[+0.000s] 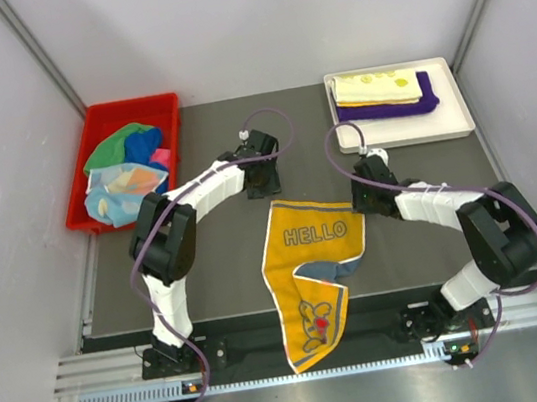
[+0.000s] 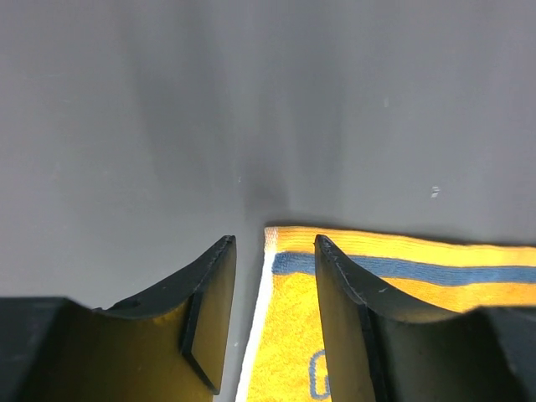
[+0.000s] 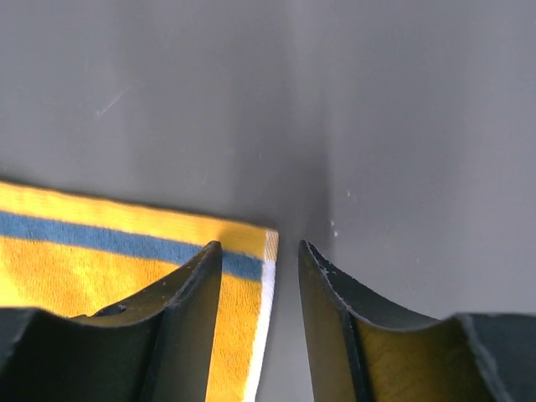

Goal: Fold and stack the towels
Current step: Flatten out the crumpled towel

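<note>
From above, we saw one yellow towel (image 1: 314,265) spread on the worktop (image 1: 225,278), its near end overhanging; two folded on the tray (image 1: 458,102); perhaps four crumpled in the bin (image 1: 80,204); at each wrist, the left hand (image 2: 272,244) and right hand (image 3: 260,249) stood released astride a far corner; a thin bite might slip.

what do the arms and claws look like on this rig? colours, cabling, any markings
The left arm and right arm alternate white link shells with bulky black joints. A thin purple cable loops along each. The left claw and right claw each have two black, tapered, slightly glossy fingers. No markings are visible.
</note>
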Controlling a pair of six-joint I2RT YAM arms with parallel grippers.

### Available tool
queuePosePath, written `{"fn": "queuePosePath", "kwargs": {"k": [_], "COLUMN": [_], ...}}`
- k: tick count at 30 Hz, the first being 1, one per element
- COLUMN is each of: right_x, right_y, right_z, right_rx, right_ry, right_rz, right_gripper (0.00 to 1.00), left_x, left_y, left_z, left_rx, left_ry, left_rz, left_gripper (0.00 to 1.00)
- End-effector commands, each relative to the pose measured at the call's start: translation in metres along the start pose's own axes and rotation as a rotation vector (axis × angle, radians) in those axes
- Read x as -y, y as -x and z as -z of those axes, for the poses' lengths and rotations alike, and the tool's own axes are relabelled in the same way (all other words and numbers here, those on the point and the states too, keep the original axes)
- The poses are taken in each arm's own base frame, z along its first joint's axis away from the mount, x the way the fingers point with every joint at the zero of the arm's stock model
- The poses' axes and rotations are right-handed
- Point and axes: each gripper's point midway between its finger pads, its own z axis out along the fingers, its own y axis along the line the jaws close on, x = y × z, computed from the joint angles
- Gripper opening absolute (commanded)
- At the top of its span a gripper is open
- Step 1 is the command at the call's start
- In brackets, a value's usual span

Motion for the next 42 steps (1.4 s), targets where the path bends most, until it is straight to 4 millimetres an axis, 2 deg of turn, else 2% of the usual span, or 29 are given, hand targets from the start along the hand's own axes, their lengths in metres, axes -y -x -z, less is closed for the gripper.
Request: {"fn": "queuePosePath", "kwargs": {"k": [1,9,19,25,32,42], "right_x": [-0.006,0.0,0.0,0.001,0.0,-0.008], "right_y": [0.017,0.005,0.023,0.023,0.011,0.0], "right_z": [-0.008,-0.009,0.011,0.02,0.015,0.008], "right_rx": [0.036,0.014,0.066,0.076,0.048,0.016], "right_ry": [0.014,0.0,0.002,0.007,0.017,0.015], "right_rz": [-0.018,-0.016,-0.019,-0.026,-0.027,-0.014], "right_gripper": [0.41,0.39,0.43,0.44,0.44,0.43], "left_x": [0.002,-0.004,-0.003,0.0,-0.002,0.0], "left_y": [-0.008,-0.025,-0.03,-0.025,-0.019,-0.028], "left_z": [-0.007,-0.012,-0.011,-0.006,0.002,-0.001], "left_rx": [-0.04,-0.081,-0.079,-0.063,-0.044,-0.081], "left_ry": [-0.014,-0.014,-0.047,-0.086,-0.093,-0.114], "left_rz": [-0.029,-0.025,-0.036,-0.034,-0.036,-0.062], "left_gripper": [0.47,0.47,0.49,0.5,0.51,0.53]}}
